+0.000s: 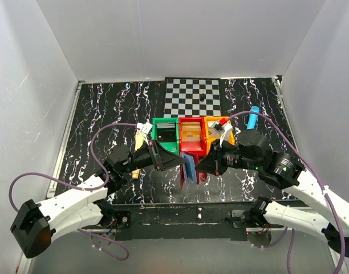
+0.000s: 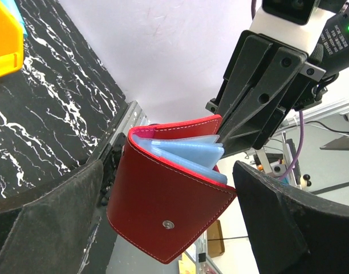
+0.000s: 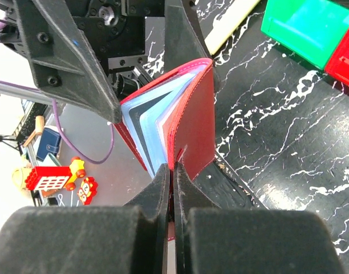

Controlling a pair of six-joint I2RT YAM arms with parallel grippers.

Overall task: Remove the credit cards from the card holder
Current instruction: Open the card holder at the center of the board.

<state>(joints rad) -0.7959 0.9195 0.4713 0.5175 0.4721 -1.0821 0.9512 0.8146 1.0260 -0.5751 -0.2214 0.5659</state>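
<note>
right wrist view had the right pincer pinching one red cover of the card holder; the left pincer sat spread around it, above the bench, just near the red bin.

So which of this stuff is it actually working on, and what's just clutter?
In use:
card holder
blue card sleeves
left gripper
right gripper

Lying about:
green bin
red bin
orange bin
checkerboard
blue cylinder

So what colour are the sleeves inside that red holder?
Pale blue sleeves inside the red holder; clearest in the left wrist view.
</note>
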